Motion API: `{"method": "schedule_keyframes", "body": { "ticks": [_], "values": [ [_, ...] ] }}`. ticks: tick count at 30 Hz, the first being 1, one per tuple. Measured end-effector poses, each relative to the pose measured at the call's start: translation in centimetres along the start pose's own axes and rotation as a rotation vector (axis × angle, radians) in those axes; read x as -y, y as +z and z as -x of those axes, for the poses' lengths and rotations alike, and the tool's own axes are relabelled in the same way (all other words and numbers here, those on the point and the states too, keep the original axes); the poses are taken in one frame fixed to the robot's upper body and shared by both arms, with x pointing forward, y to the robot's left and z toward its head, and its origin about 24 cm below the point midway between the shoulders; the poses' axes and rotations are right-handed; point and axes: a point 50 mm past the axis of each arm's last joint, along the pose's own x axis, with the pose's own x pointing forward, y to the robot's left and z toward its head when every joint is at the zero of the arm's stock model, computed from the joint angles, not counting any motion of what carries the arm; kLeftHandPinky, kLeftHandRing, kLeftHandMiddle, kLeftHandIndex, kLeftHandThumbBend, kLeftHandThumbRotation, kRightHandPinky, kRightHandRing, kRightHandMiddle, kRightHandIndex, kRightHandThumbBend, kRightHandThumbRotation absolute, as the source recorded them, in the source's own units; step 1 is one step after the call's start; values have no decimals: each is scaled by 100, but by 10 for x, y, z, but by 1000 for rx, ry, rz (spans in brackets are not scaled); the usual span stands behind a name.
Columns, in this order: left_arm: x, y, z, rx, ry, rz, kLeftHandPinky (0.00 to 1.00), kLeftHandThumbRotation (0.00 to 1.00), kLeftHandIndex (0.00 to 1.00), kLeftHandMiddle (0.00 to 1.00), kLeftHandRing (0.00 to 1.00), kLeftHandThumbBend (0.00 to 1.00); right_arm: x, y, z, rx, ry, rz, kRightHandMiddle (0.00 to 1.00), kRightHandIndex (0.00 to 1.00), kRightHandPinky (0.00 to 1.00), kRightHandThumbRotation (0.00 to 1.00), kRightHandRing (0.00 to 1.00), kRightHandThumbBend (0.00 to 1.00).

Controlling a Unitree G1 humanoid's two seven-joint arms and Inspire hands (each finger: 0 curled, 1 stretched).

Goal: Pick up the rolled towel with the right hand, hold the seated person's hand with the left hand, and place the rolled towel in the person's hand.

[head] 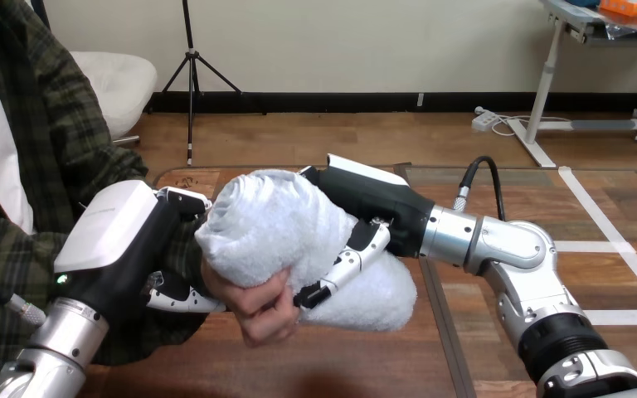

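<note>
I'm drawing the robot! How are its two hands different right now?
The right hand curls round the rolled towel; the left hand curls round the person's wrist. The left hand shows its big white back shell; the right hand shows mostly black. Both are shut on something, and both sit beside the person's hand, which grips the towel too.

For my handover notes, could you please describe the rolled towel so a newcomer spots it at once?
Over the left half of the wooden table, the robot's right hand and the person's hand both clasp the rolled towel. It is the only soft, white, fluffy thing there.
</note>
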Motion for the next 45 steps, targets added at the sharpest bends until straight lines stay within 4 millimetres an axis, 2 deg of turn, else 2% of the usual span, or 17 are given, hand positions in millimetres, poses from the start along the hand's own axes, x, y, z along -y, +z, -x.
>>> {"method": "schedule_keyframes", "body": {
  "ticks": [38, 44, 45],
  "values": [
    [1, -1, 3, -17, 6, 18, 21, 0, 35, 35, 26, 93, -5, -1, -6, -21, 21, 35, 32, 39, 16, 0, 22, 82],
    [1, -2, 4, -20, 5, 18, 21, 0, 35, 35, 26, 93, -5, -1, -6, -26, 20, 44, 36, 41, 20, 0, 27, 84],
    [1, -2, 4, -20, 4, 18, 21, 0, 35, 35, 26, 92, -5, -1, -6, -26, 19, 45, 40, 43, 24, 0, 32, 85]
  ]
}}
